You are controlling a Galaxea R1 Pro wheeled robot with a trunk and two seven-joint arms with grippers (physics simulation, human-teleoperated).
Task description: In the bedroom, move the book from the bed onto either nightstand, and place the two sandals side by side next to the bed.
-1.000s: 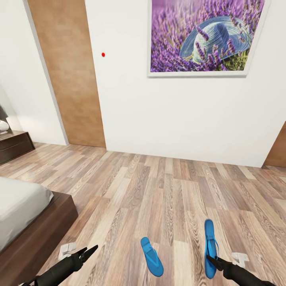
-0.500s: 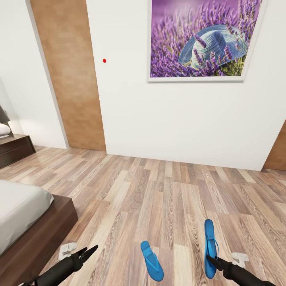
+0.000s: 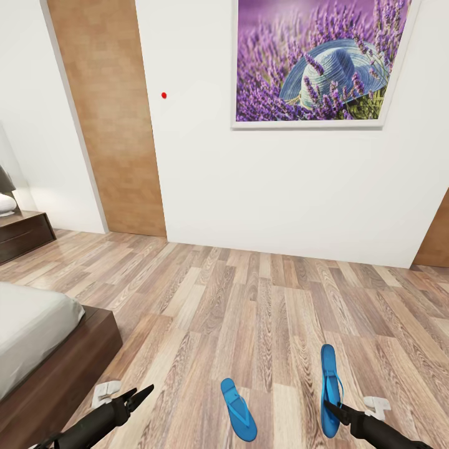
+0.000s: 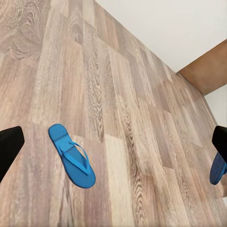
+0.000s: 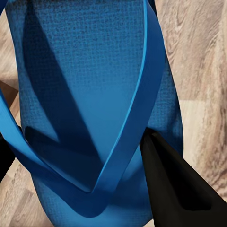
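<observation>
The sandal step is in hand. The right gripper (image 3: 332,408) has its fingers clamped on the right sandal (image 3: 330,388), holding it off the floor; the left gripper (image 3: 138,396) hangs spread and empty. The other sandal (image 3: 238,409) lies left, apart. Next: carry toward the bed (image 3: 37,330).

White-framed picture (image 3: 312,62) of purple lavender and a pale blue sun hat, hung on the white wall. Small red dot (image 3: 163,95) on the same wall, beside a tall light-brown wooden door panel (image 3: 109,118). Grey-shaded lamp with white base (image 3: 5,193), at the view's left edge.
</observation>
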